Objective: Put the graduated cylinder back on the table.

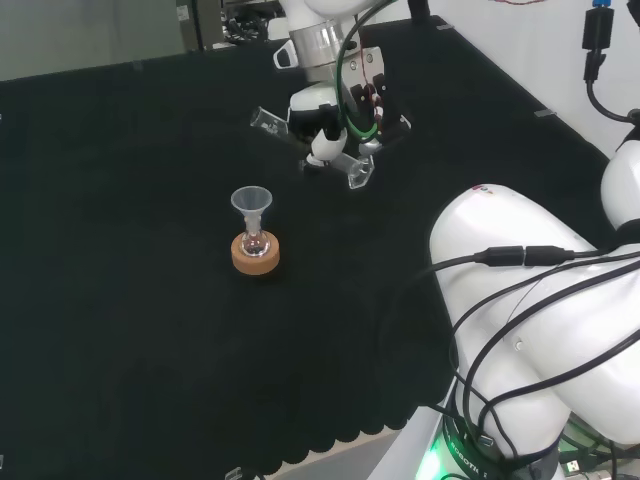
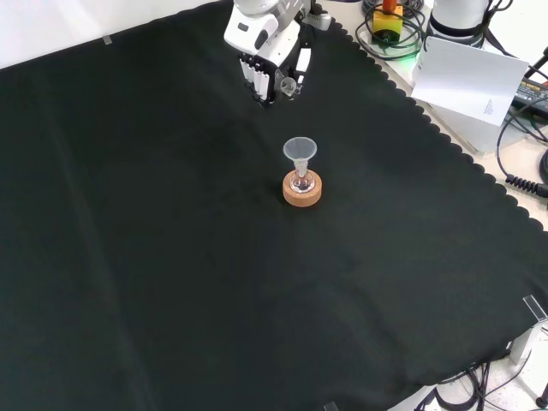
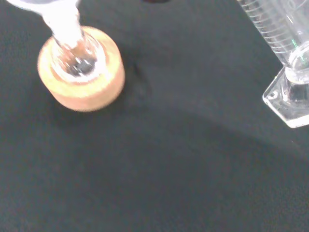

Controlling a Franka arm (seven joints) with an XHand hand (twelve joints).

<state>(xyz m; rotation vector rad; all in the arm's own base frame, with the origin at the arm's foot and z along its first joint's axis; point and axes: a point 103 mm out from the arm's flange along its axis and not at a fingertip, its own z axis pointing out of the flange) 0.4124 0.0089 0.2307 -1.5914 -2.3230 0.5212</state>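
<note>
The clear graduated cylinder hangs above the cloth in the head view, tilted almost flat, its mouth to the left and its angular foot to the right. The hand is curled round its middle. From the front, the hand is at the far top of the cloth with the cylinder's mouth poking out below it. The wrist view has the cylinder's ribbed tube and foot close by, off the cloth.
A small flask with a clear funnel in its neck stands on a cork ring in mid-cloth, nearer than the hand in the front view and also in the wrist view. The arm's white links stand at right.
</note>
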